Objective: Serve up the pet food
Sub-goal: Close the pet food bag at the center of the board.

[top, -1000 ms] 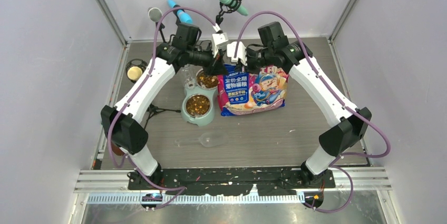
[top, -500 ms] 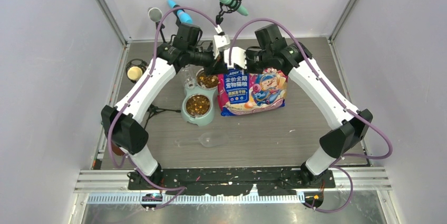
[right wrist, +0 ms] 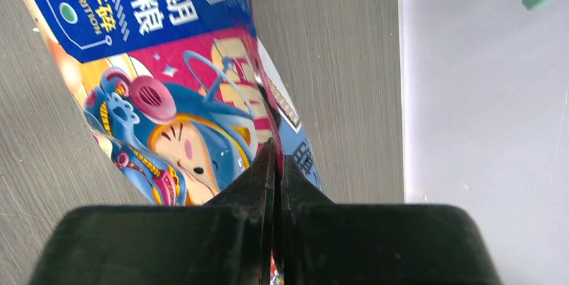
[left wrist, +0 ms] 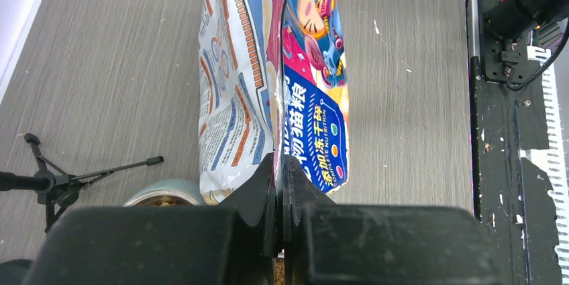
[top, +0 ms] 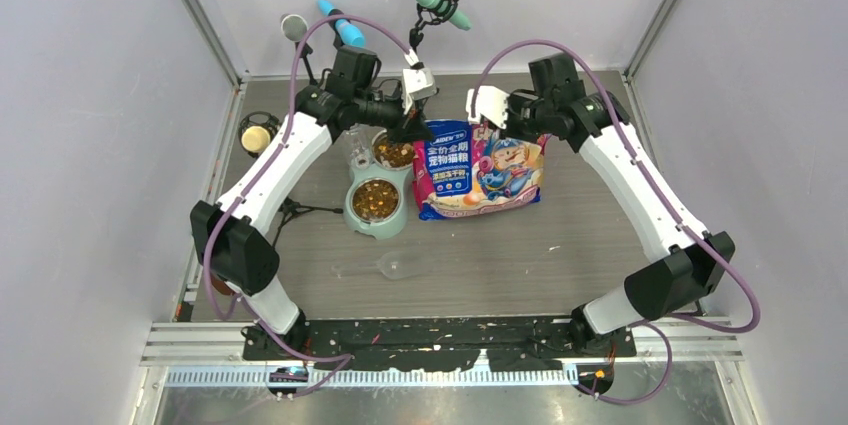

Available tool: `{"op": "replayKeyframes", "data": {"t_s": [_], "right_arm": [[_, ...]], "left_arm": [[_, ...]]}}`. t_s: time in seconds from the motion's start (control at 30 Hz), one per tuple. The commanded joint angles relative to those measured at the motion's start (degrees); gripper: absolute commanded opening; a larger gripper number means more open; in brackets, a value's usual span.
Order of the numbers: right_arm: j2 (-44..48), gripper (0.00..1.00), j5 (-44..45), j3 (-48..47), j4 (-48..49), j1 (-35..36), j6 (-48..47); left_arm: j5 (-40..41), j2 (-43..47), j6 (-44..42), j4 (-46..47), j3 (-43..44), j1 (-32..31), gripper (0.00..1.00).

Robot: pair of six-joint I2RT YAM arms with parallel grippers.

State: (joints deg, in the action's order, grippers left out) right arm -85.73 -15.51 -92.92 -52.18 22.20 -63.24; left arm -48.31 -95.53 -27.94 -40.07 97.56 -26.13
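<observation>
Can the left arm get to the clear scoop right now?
Probably not as things stand. The left end effector is shut on the top edge of the bag, on the far side of the feeder from the scoop. Nothing covers the scoop, so releasing the bag should free the way.

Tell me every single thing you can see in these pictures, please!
pet food bag: one, pink, white and blue, middle of table
kibble: many pieces, brown, in both feeder bowls
feeder: one, mint green, left of the bag
scoop: one, clear, lying nearer the arms' bases than the feeder
microphones: three, teal, blue, grey, at the back
table: one, grey
left claw: one, black, shut on the bag's top edge
right claw: one, black, shut on the bag's top edge
</observation>
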Motion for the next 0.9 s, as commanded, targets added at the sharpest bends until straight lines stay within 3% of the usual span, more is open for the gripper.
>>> {"op": "replayKeyframes", "data": {"t_s": [0.0,0.2,0.4,0.8,0.83,0.87], "right_arm": [[3.8,0.05,17.0,2.2,3.6,-8.5,-1.4],[6.5,0.05,16.4,4.0,4.1,-14.2,-0.7],[8.6,0.05,10.1,2.0,4.7,-23.5,0.0],[13.7,0.05,0.6,8.5,12.6,-31.2,3.6],[14.0,0.05,0.2,8.8,13.5,-31.3,4.4],[14.5,0.05,-0.3,9.4,14.4,-31.3,5.1]], "left_arm": [[0.1,3.7,-0.9,-5.9,-0.9,2.4,0.0],[0.0,3.7,-0.7,-5.8,-1.1,2.4,0.0],[-0.1,4.1,-0.6,-5.8,-1.6,2.4,0.0],[-2.4,4.1,2.6,-3.8,-1.0,1.9,0.0],[-2.7,4.0,3.2,-3.4,-0.9,1.8,0.01],[-2.8,4.0,3.9,-2.9,-0.8,1.5,0.11]]}}
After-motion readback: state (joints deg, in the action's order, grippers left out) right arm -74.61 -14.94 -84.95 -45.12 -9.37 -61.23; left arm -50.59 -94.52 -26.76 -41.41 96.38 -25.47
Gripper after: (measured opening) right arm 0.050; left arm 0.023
